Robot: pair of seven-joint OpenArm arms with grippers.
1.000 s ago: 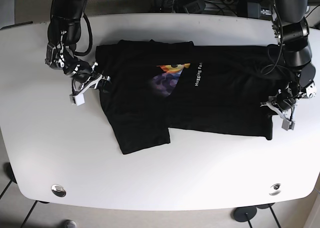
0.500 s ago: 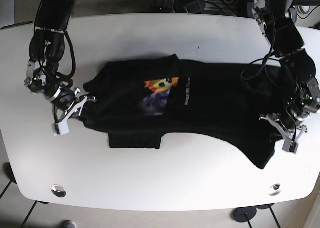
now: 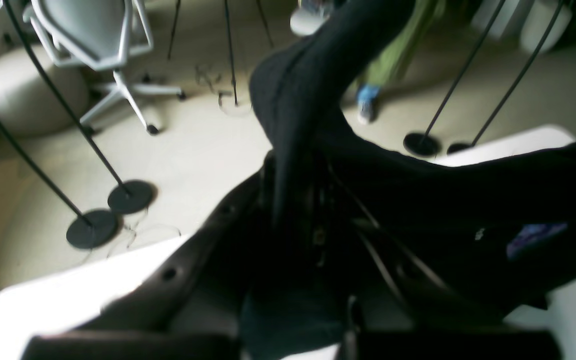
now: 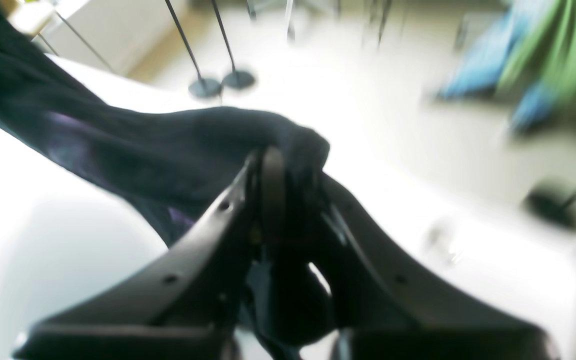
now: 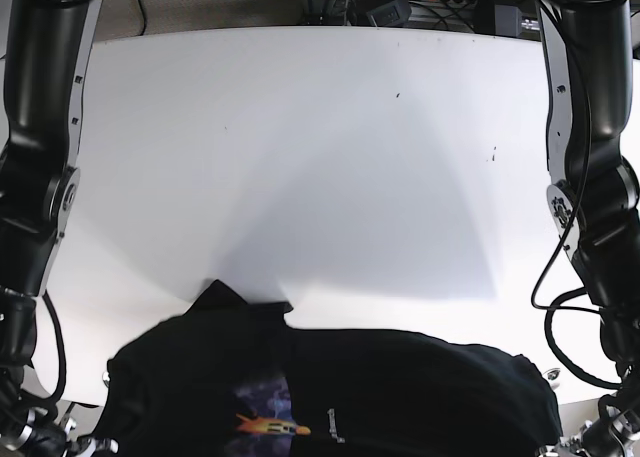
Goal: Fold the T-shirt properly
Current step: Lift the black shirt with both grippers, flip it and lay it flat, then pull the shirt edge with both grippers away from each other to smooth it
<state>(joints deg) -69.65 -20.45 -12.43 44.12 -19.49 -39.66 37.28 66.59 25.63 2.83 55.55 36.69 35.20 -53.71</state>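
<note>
Black T-shirt [image 5: 400, 387], colourful print, white lettering unreadable, white table [image 5: 320, 157]

Left gripper [image 3: 313, 200] clamped on a fold of black T-shirt [image 3: 448, 200].

The cloth bunches up between the dark fingers and stretches away to the right, over the white table [image 3: 68, 295]. Behind, a grey office chair [image 3: 93, 40] and black stand bases [image 3: 113, 210] rest on a beige floor.
</note>
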